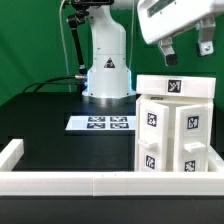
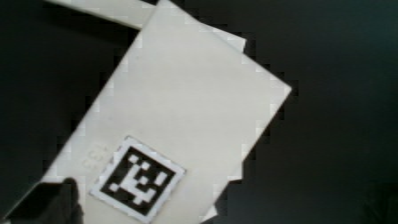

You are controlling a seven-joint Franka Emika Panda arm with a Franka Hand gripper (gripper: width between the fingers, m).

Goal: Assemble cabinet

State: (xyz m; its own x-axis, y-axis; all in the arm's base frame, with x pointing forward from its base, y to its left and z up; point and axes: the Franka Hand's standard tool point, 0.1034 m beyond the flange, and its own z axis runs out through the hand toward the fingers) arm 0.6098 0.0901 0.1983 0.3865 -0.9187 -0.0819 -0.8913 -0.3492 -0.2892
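**While the gripper hangs open, the cabinet waits beneath it**

Because only green backdrop (image 1: 30, 40) shows between its two dark fingers, the white two-finger gripper (image 1: 186, 50) in the exterior view reads as spread wide and carrying nothing. It hangs high at the exterior view's right, above the large white boxy plastic cabinet (image 1: 175, 130) and clear of it. The cabinet stands on the black table (image 1: 40, 120) at that same side, just behind the low white border rail (image 1: 60, 180), with black-and-white square tags on the faces turned to the camera. A white top slab (image 1: 175, 88), also tagged, lies across it at a slight skew. Whether that slab is seated or only resting there cannot be told. The thin flat white marker board (image 1: 100, 123) lies well apart, in front of the white robot base (image 1: 105, 70), so the working corner is free of clutter. Hovering over the slab looks, in my judgement, like a stance for coming straight down on it.

In the wrist view, the camera looks down on a broad flat white face with one square tag (image 2: 139, 180) near its edge and black table around it. This is most likely the slab seen from above. Dark fingertips show at the picture's lower corners, the left one overlapping the white surface's edge. The right one is only faint, so this view alone does not show the opening clearly. The slab sits diagonally in the picture, so the wrist would probably need turning before the fingers could close squarely across its edges.
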